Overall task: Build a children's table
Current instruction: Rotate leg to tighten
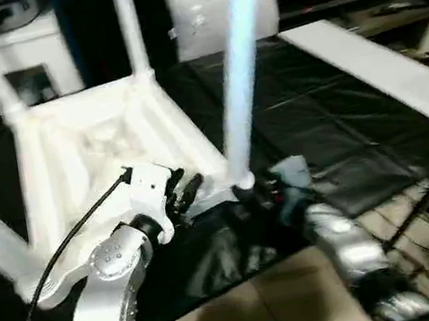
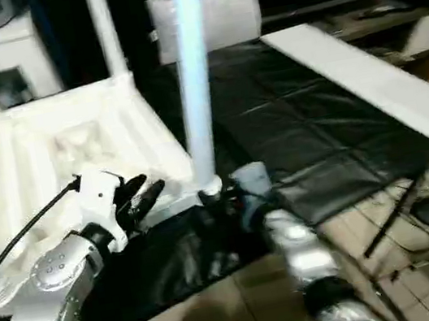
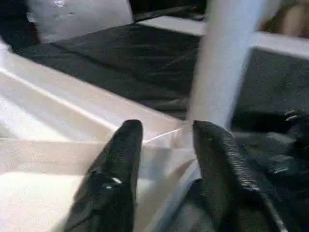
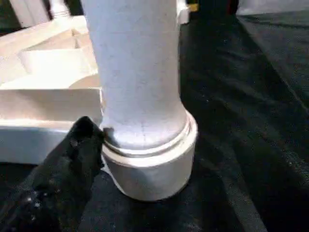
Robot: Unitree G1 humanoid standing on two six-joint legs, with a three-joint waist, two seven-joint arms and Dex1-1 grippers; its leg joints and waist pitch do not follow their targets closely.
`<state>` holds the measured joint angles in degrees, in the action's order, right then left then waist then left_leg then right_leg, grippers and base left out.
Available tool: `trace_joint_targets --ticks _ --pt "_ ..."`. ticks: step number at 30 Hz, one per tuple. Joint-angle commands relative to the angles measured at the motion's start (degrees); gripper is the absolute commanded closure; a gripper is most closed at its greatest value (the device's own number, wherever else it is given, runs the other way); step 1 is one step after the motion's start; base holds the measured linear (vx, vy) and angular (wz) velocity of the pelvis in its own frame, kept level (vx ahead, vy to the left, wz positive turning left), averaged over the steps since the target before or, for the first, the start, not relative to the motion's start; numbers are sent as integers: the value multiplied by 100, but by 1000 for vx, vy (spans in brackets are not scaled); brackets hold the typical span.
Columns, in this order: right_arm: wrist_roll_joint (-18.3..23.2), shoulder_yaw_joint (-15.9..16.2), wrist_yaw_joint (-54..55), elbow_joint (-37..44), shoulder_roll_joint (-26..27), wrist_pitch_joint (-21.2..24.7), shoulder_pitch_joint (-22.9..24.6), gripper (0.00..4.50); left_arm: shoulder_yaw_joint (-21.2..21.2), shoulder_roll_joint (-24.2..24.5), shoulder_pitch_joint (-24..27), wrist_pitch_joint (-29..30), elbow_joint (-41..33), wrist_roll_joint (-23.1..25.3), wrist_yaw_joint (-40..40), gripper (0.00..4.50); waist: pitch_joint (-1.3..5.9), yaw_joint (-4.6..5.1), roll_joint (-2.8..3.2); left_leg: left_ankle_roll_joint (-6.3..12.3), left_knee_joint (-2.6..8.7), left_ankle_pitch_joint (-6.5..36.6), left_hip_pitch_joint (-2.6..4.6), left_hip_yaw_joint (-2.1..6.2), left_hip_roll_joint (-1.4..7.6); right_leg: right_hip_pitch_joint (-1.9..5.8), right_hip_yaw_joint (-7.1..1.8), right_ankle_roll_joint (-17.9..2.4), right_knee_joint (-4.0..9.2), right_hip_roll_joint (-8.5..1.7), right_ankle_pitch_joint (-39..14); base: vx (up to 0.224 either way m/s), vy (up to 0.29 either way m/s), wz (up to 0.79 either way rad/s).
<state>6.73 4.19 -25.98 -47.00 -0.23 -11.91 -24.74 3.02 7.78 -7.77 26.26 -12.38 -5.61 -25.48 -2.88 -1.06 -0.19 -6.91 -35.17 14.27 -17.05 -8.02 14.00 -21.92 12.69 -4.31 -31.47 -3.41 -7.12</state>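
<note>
Standing upside down, the table [image 1: 104,138] looks light, stiff, slick — grab its leg [image 1: 240,90] low; left gripper [image 3: 164,145] half open, right gripper [image 4: 145,159] spread wide, both empty.

Head stereo pair looks fwd & down over both forearms; both eyes share the upturned table top [image 1: 105,146] and the leg [image 1: 241,65] at 12 o'clock. L wrist cam sits close behind its end effector [image 3: 166,145]. R wrist cam v. near the leg's base.
</note>
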Motion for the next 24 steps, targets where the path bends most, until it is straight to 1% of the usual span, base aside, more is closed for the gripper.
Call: trace_joint_targets --ticks 1,2,3,4,5,6,7,8,9,10,11,12,13,14,15,16,17,18,19,20,21,22,23,24 --pt "-385 219 328 -1043 219 -164 -29 0 -23 -38 6 119 -152 -22 79 222 147 -133 -17 357 943 3236 -227 184 774 364 -985 256 -548 -616 -2479 -33 -71 4" --pt "-456 279 382 -1260 346 -250 -65 0 -7 -29 -24 75 -98 100 189 222 134 -213 -282 209 27 2543 190 -244 -171 -336 -802 933 566 -420 -4817 -24 -130 34" --pt "-507 314 415 -1390 432 -319 -94 0 -9 -32 -40 38 -66 149 258 220 -23 -187 -194 292 -619 2048 699 -428 -598 -1021 -595 1176 1133 -392 -6419 10 -150 10" --pt "-619 399 512 -1643 646 -464 -149 0 -20 -46 -72 -50 2 238 398 213 160 -27 -194 585 -481 1563 58 -311 -589 -206 -557 1609 860 -590 -6572 14 -103 4" --pt "-657 415 597 -1752 761 -541 -177 0 -19 -40 -85 -94 15 244 430 200 226 46 -72 639 -300 1595 -5 -213 -335 -42 51 2079 1068 -334 -5598 14 -12 -39" --pt "-699 426 711 -1888 901 -640 -213 0 -15 -29 -98 -143 24 236 453 185 276 -58 205 719 427 2136 -633 315 629 819 -217 1285 -558 -547 -2878 -6 30 -38" --pt "-479 203 654 -2033 1119 -916 -288 0 -126 -105 -193 -142 -73 101 514 185 226 -200 178 586 785 2635 -358 338 878 384 -780 263 -886 -620 -980 -6 30 -38" --pt "-432 158 626 -2046 1147 -950 -300 0 -152 -125 -211 -130 -91 71 526 185 154 -226 79 588 824 3128 -200 165 698 198 -941 148 -1080 -492 -1113 13 -19 -26" --pt "-440 163 601 -2103 1258 -1093 -311 0 -248 -182 -290 -63 -185 -54 544 185 134 -144 -52 417 598 3591 -240 95 458 344 -1039 331 -1000 -556 -2397 0 0 0" --pt "-581 283 736 -2169 1388 -1203 -312 0 -346 -221 -374 16 -269 -168 558 185 71 -239 -125 109 267 3471 -58 32 113 115 -813 944 -165 -500 -4807 1 -97 13" --pt "-698 380 850 -2227 1476 -1285 -315 0 -406 -242 -428 65 -323 -239 566 185 102 15 -126 293 -945 1933 504 -331 -589 -757 -474 1587 849 -534 -7446 -46 -69 6" --pt "-799 433 955 -2305 1531 -1349 -336 0 -443 -242 -461 99 -355 -278 574 185 81 1 -103 421 -643 2185 302 -273 -413 -314 -431 1684 818 -653 -6881 0 0 0" --pt "-907 479 1119 -2378 1549 -1356 -372 0 -441 -194 -486 107 -336 -246 568 185 192 56 37 468 -321 2356 189 -50 -45 65 43 1767 617 -542 -5143 0 0 0" --pt "-980 483 1293 -2442 1558 -1334 -413 0 -411 -126 -496 94 -303 -184 551 185 305 -61 237 508 83 2490 -244 211 418 655 -349 1219 -475 -667 -3309 14 63 -18" --pt "-1064 475 1546 -2510 1573 -1339 -471 0 -365 -24 -496 100 -267 -105 511 185 211 -121 89 498 570 2749 -6 213 649 262 -923 51 -855 -723 -549 0 0 0" --pt "-1074 464 1619 -2551 1581 -1393 -497 0 -347 9 -493 111 -259 -102 505 185 201 -105 -74 360 425 2836 4 123 350 325 -948 209 -531 -713 -1690 0 0 0" --pt "-1026 392 1770 -2586 1604 -1480 -534 0 -337 57 -463 108 -262 -97 499 185 36 -161 -180 174 -499 2056 532 -291 -510 -533 -520 1375 662 -402 -5769 0 0 0" --pt "-1013 375 1804 -2597 1610 -1496 -540 0 -335 67 -452 100 -264 -95 500 185 138 -99 -113 293 -571 1787 662 -290 -639 -576 -589 1349 660 -516 -6353 0 0 0" --pt "-983 348 1840 -2606 1645 -1578 -568 0 -373 109 -443 245 -245 -51 558 185 147 5 -20 466 -290 1657 87 -73 -442 52 -336 1575 575 -693 -5911 0 0 0" --pt "-975 342 1848 -2612 1656 -1607 -577 0 -386 122 -442 295 -239 -37 578 185 206 -22 93 438 -146 1638 79 -15 -341 105 -264 1550 573 -650 -5356 48 92 -28" --pt "-169 -80 846 -340 572 -811 20 0 -398 163 -427 304 -207 2 593 185 282 88 225 367 126 1726 -82 178 -57 368 -264 1079 326 -642 -3792 -19 106 5" --pt "796 -630 -11 1850 -684 287 456 0 -429 207 -413 353 -169 15 606 185 271 39 265 494 325 1575 -62 267 59 469 -435 718 265 -563 -2329 -19 106 5" --pt "1467 -1012 -592 3350 -1564 1066 748 0 -448 233 -404 372 -145 17 608 185 361 -106 94 574 297 839 -3 251 66 396 -580 356 128 -534 -1222 -21 102 32" --pt "1662 -1158 -724 3727 -1884 1347 771 0 -461 268 -412 388 -127 16 603 185 366 -193 54 549 319 817 71 215 94 329 -615 299 97 -518 -1310 -8 59 23"
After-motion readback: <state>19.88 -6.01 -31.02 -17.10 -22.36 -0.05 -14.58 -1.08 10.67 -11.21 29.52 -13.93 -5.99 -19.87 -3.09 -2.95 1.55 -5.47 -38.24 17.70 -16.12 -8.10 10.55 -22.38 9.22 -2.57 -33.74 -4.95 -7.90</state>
